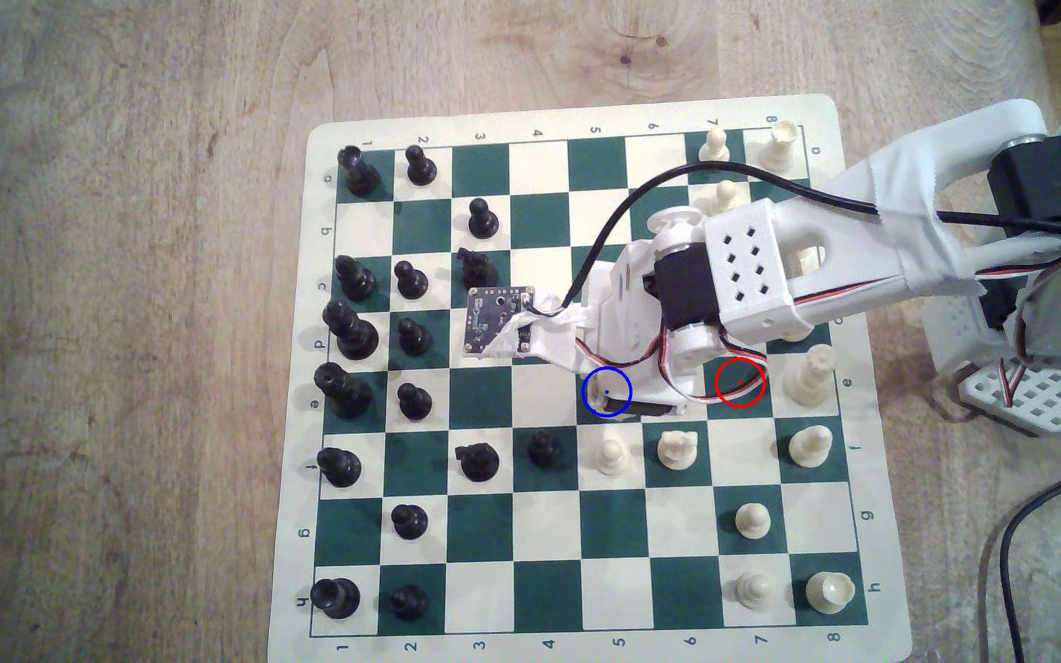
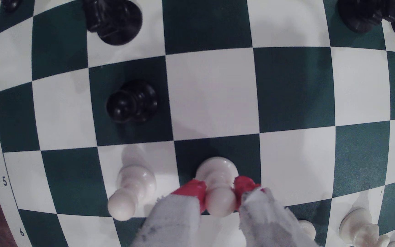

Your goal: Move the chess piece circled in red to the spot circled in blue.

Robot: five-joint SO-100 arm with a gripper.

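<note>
Small cream-white plastic pawn (image 2: 218,182), ball head and flared round base, stands upright on a dark green square of the green-and-cream chessboard mat (image 1: 859,446). Tool (image 2: 220,193) with red-tipped fingers (image 2: 196,190) clenched on the pawn's neck, one each side. In the exterior view the arm's wrist covers the blue-ringed green square (image 1: 598,382); red-ringed green square (image 1: 732,389) lies two squares toward that view's right, bare. Another cream pawn (image 2: 132,187) stands on the adjoining square beside the held pawn. Wooden worktop (image 1: 132,319) under the mat.
</note>
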